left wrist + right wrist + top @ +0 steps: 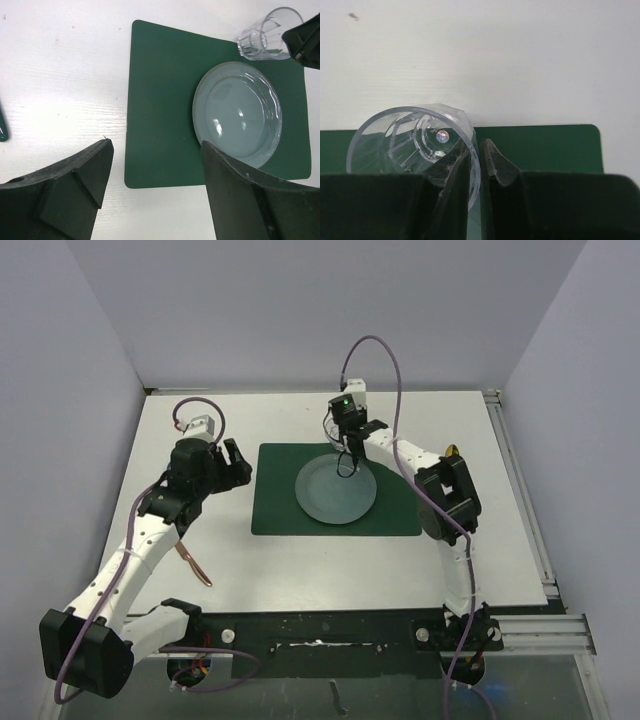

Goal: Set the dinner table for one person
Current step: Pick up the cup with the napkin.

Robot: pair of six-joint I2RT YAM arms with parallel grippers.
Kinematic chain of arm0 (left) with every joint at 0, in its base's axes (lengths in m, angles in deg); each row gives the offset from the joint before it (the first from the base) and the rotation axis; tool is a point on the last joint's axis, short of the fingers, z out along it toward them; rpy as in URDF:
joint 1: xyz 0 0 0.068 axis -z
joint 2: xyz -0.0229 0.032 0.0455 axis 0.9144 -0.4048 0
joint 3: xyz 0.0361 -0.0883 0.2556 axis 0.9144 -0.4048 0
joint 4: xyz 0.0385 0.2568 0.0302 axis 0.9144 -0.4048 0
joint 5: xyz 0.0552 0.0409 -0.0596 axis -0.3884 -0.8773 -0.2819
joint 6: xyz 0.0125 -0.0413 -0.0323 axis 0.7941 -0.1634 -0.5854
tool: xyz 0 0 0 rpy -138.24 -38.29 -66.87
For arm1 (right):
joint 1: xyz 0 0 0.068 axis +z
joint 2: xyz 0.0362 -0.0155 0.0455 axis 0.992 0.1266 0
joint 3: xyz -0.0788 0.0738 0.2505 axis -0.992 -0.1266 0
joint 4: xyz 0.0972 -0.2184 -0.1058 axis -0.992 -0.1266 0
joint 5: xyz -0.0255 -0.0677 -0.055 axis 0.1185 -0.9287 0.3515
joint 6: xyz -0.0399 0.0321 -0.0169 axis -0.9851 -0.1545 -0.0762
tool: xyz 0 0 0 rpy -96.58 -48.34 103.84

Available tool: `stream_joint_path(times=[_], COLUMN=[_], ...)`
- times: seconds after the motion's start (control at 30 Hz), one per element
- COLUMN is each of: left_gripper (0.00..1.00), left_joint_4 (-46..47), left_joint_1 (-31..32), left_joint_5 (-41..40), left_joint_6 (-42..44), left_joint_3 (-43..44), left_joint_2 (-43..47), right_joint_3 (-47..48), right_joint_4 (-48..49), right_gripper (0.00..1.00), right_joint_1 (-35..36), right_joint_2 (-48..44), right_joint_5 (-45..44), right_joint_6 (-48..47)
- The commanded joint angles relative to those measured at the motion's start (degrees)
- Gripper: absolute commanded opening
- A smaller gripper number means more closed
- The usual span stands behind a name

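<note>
Logging left to right. I am holding the left gripper (240, 462) released, jaws wide and empty, hovering over the left part of the dinner table (300, 570), the white top that carries everything. A copper-coloured utensil (193, 562) is lying near-left on the table beside the left arm, well apart from the green placemat (275, 505). The placemat is sitting mid-table with the grey-blue plate (330, 502) on it. At the placemat's far edge, just beyond the plate, the right gripper (476, 150) is clenching the wall of a clear glass (410, 135), one finger inside the rim and one outside. I cannot tell whether the base is resting on the mat.

Step in hand, as I am reading it: placing the glass. The next move is calling for a flat-seated base before letting go, then a straight lift so the inner finger is not dragging the rim. Cutlery is not yet laid.

Writing: I am finding no brand, label or legible text.
</note>
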Motion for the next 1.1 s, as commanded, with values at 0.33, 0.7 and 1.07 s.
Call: stream_joint_path(times=[0.33, 0.7, 1.07], left_gripper=[0.69, 0.69, 0.69], left_joint_4=[3.50, 3.62, 3.31], left_joint_1=[0.26, 0.26, 0.26], left_joint_5=[0.63, 0.40, -0.36], left_joint_6=[-0.20, -0.18, 0.03], left_joint_3=[0.57, 0.65, 0.92], left_joint_2=[-0.43, -1.95, -3.02], right_joint_3=[-4.17, -3.20, -2.05], right_joint_4=[1.65, 2.79, 2.49], right_gripper=[0.00, 0.00, 0.00], right_joint_1=[-9.29, -14.73, -20.05], right_joint_2=[-5.29, -5.14, -2.34], right_joint_5=[-7.39, -6.97, -1.37], right_joint_6=[2.79, 1.81, 4.09])
